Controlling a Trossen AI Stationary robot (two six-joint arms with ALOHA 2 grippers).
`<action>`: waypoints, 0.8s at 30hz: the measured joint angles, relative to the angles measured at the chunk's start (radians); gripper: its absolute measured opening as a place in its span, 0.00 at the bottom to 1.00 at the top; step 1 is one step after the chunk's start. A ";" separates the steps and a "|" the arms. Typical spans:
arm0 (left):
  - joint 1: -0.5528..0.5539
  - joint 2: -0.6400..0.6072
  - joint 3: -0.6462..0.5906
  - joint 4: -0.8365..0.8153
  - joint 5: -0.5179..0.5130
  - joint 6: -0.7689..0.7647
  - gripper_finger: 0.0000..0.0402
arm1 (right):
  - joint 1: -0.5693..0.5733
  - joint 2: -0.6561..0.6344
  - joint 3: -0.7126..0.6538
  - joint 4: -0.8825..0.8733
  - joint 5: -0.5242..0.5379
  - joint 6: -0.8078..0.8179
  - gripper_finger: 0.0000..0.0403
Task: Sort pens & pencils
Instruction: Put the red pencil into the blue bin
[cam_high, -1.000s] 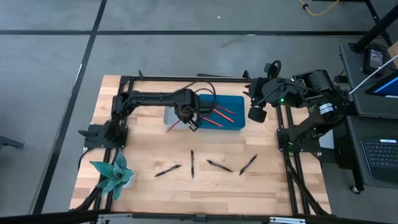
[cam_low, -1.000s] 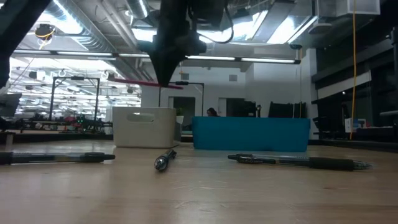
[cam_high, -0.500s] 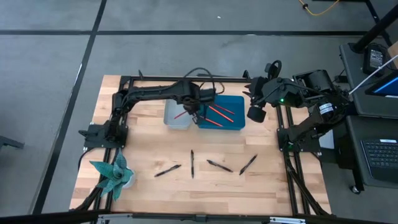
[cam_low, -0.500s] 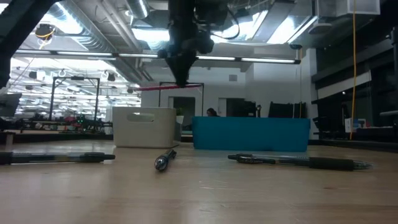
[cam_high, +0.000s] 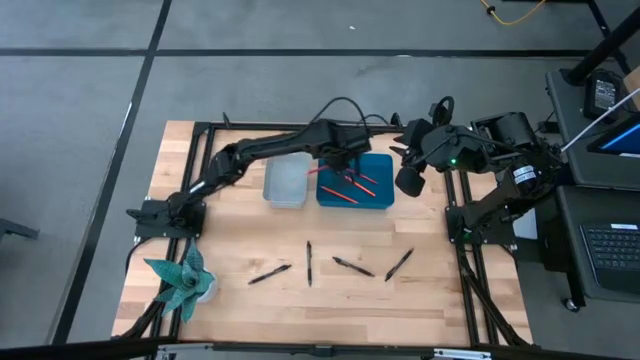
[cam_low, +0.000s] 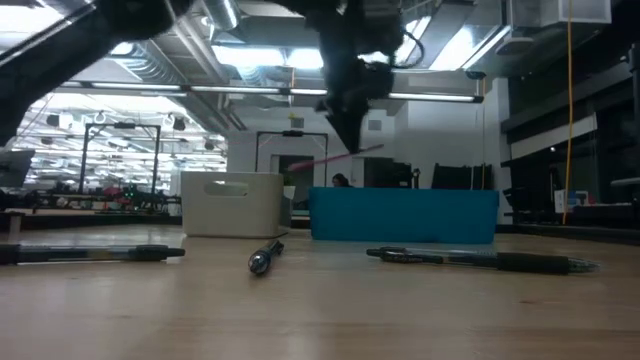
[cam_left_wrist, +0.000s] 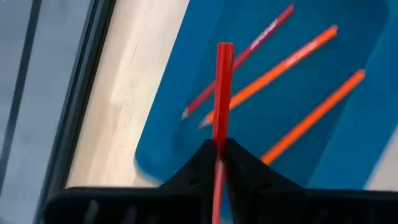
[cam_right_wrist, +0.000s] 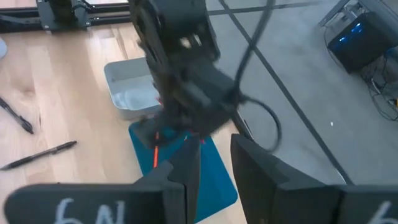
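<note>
My left gripper (cam_high: 343, 168) hangs over the blue bin (cam_high: 372, 165), shut on a red pencil (cam_left_wrist: 222, 74). In the low view that pencil (cam_low: 320, 162) slants above the bin's rim. Three pencils lie flat on the bin's floor: one red (cam_left_wrist: 249, 50) and two orange (cam_left_wrist: 280, 70). A grey-white bin (cam_high: 286, 183) stands just left of the blue one. Several dark pens (cam_high: 309, 262) lie on the table nearer the front edge. My right gripper (cam_high: 398, 150) waits open above the table's far right, touching nothing. My left gripper pinches the red pencil (cam_left_wrist: 219, 138) between its two fingers (cam_left_wrist: 239, 163), coming from above and pointing down. The fingers lie across the pencil. It is lifted clear over the blue bin and slants, with one end (cam_low: 380, 148) higher than the other.
Dark pens are scattered along the front half of the table (cam_high: 270, 273), (cam_high: 353, 266), (cam_high: 399, 264). A teal potted plant (cam_high: 185, 278) sits at the near left corner. Black frame rails (cam_high: 300, 126) run around the table's edges. Bare wood lies between the bins and the pens.
My left gripper, still shut on the red pencil, has moved from the grey-white bin's near edge toward the table's far edge and then right, ending over the blue bin. The pencil has turned with it, from nearly level to slanting.
</note>
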 joint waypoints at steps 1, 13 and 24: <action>0.003 0.001 -0.026 0.046 0.001 0.022 0.05 | 0.000 0.000 0.000 -0.001 0.000 0.003 0.23; 0.035 0.006 -0.002 0.139 0.062 0.072 0.06 | -0.003 0.001 0.000 0.000 0.051 0.048 0.23; 0.023 0.006 -0.002 0.326 0.159 0.068 0.06 | -0.003 0.001 0.000 0.000 0.052 0.056 0.23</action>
